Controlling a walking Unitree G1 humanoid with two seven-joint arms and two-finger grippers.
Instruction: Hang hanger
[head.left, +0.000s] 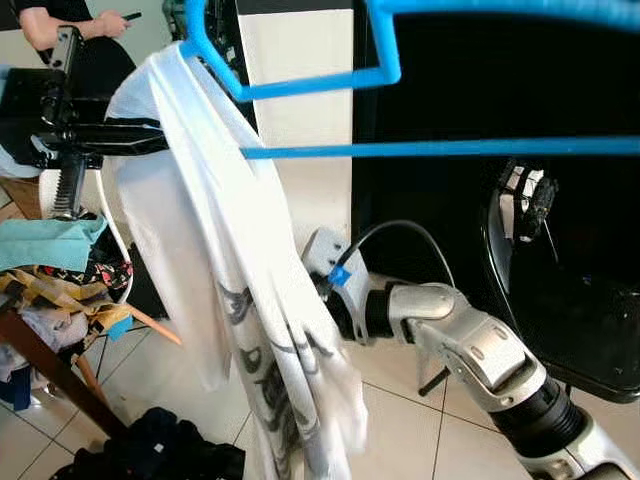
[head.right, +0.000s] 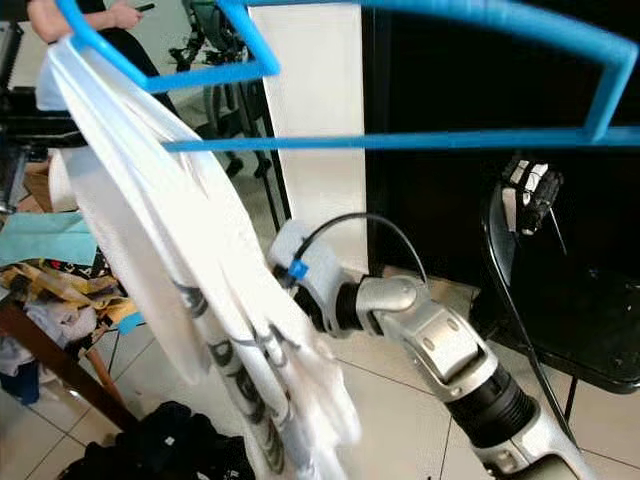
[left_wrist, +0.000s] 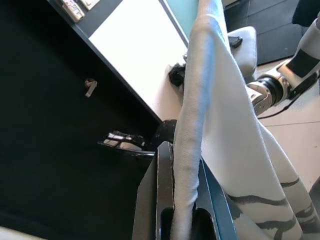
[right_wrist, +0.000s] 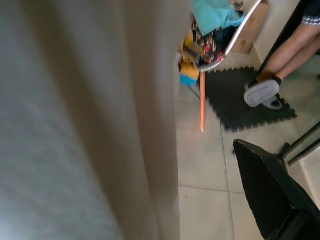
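Blue plastic hanger (head.left: 330, 85): upper frame, head views, draped with white printed cotton shirt (head.left: 235, 290) hanging down left-centre. Left gripper (left_wrist: 182, 220): fingers clamped on hanger and shirt fabric. Right gripper: behind the shirt at centre frame; finger state cannot be told.

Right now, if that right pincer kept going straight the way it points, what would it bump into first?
The white shirt. The right pincer points into the hanging cloth, which seems right against it, though the exact gap is hard to judge.
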